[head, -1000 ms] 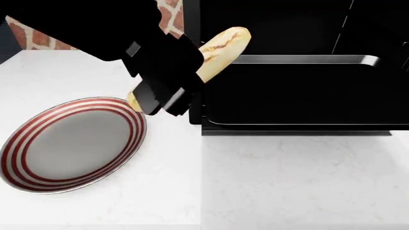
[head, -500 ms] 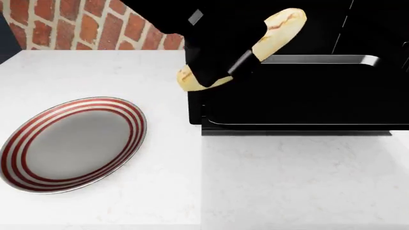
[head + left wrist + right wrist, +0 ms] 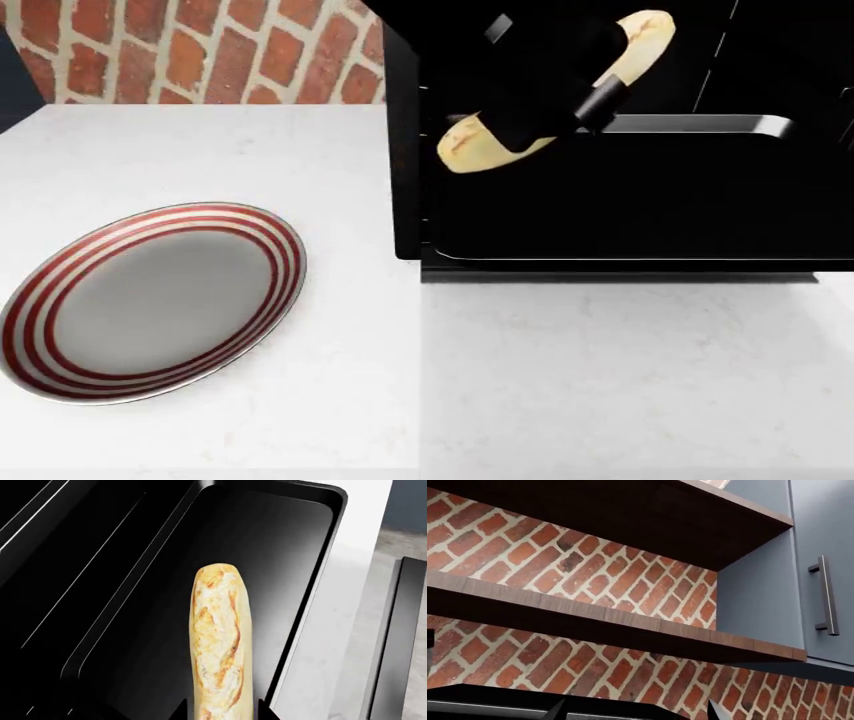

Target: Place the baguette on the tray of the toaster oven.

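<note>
White counter point(image 3: 574, 380), brick wall point(image 3: 200, 55) behind; left gripper point(image 3: 554, 95) grasps the baguette point(image 3: 487, 145) above the tray point(image 3: 667, 215) at the oven point(image 3: 407, 150). Plate point(image 3: 147, 300) near-left. Right gripper unseen.

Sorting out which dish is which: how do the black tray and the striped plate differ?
The tray is rectangular and black; the plate is oval, grey with red rings. The tray sits at the toaster oven; the plate lies on the white counter. The baguette hangs over the tray, not the plate. Both are bare.
</note>
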Robot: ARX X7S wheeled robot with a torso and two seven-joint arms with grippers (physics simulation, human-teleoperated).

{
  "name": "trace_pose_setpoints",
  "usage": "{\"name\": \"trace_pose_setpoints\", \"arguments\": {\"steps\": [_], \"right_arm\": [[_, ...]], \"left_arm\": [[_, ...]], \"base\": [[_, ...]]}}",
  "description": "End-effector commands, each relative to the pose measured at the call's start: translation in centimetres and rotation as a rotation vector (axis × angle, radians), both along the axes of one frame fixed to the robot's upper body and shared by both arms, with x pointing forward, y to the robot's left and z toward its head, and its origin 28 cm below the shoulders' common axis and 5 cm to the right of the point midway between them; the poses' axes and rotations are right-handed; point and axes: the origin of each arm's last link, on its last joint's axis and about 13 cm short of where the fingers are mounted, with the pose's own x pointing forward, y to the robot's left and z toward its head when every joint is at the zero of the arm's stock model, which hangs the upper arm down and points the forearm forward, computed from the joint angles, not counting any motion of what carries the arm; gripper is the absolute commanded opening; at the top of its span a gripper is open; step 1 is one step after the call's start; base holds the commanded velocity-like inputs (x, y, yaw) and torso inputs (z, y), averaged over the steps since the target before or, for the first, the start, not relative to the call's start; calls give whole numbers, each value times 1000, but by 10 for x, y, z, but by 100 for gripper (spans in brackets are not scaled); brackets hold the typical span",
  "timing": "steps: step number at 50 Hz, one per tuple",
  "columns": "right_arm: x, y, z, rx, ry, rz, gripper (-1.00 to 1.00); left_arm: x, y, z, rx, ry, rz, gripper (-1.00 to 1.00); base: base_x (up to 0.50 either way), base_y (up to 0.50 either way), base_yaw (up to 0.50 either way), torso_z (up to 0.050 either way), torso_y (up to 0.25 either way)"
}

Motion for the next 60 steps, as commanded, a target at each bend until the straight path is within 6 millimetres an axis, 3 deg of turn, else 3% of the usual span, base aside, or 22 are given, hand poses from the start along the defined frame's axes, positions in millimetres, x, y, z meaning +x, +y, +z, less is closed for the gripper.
{"name": "trace_pose_setpoints", "arguments": {"steps": [1, 13, 33, 60], "right_arm": [[0, -1, -2, -1, 4, -6, 100], [-1, -3, -4, 4, 5, -14, 100], [0, -5, -8, 8, 17, -25, 100], [3, -10, -17, 15, 41, -44, 100]], "left_arm": [[5, -7, 2, -31, 30, 13, -100], [24, -10, -15, -20, 56, 47, -100], [31, -10, -18, -58, 48, 45, -100], [45, -21, -47, -126, 75, 26, -100]], "base": [[0, 0, 0, 0, 0], [0, 0, 0, 0, 0], [0, 0, 0, 0, 1], [0, 0, 0, 0, 0]]}}
